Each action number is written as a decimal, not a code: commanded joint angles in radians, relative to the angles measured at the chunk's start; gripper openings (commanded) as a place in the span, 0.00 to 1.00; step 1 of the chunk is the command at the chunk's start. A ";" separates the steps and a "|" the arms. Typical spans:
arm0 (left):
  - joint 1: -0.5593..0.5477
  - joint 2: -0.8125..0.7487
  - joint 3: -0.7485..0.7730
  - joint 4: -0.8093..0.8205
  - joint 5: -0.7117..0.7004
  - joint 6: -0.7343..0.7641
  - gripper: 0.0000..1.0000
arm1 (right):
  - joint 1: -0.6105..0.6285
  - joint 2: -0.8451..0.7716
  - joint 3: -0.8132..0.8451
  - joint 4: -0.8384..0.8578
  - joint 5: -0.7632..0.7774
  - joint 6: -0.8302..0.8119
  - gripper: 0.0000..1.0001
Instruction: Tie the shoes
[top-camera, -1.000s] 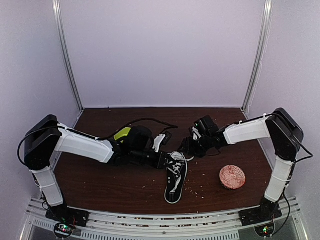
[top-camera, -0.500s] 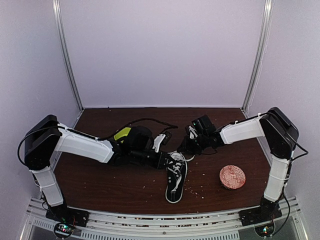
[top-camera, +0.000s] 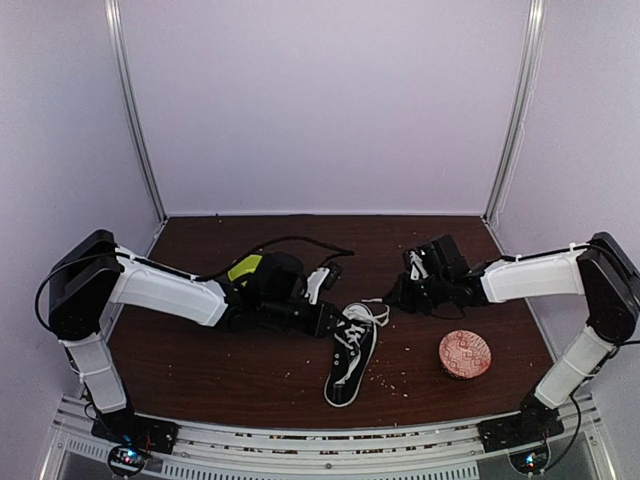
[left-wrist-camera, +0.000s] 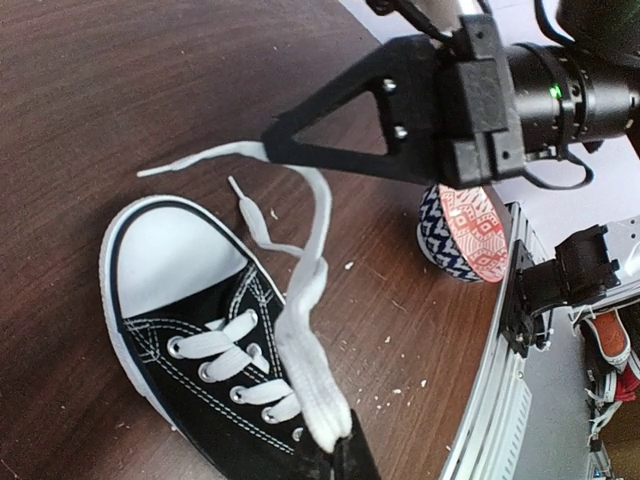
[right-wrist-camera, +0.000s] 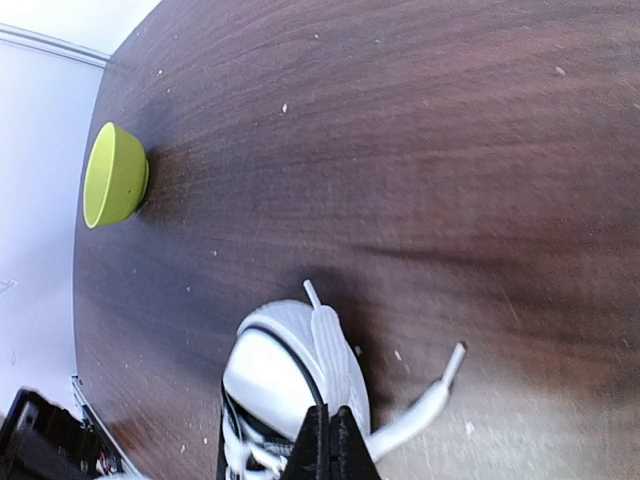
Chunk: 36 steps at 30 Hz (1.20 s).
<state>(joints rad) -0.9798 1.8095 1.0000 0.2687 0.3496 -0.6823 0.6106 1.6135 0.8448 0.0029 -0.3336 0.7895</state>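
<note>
Evidently we are at the lace-gathering step, ahead of the first crossing. The left gripper (left-wrist-camera: 338, 452) is pinched on the white lace (left-wrist-camera: 305, 285) close to the eyelets, and the right gripper (right-wrist-camera: 327, 440) is pressed together on lace too. Next, we judge, the strands need crossing under tension. Both arms reach low and inward over the bench (top-camera: 200, 370) to the sneaker (top-camera: 350, 355) lying between them.

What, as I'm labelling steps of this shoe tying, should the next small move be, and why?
Probably draw the right gripper away from the left gripper to pull the lace out: both sets of jaws are shut on white lace trailing slack from the sneaker, and no knot shows.
</note>
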 joint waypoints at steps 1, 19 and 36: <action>0.000 -0.035 -0.016 0.048 -0.015 -0.013 0.00 | 0.012 -0.104 -0.110 -0.016 0.060 0.032 0.00; 0.000 -0.021 -0.022 0.051 0.001 -0.015 0.00 | 0.128 -0.376 -0.205 -0.119 0.285 -0.106 0.50; 0.000 -0.008 -0.001 0.031 0.002 -0.008 0.00 | 0.298 -0.130 -0.090 -0.058 0.239 -0.345 0.40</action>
<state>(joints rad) -0.9798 1.8069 0.9867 0.2687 0.3447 -0.6914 0.8936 1.4376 0.7052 -0.0761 -0.1295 0.4950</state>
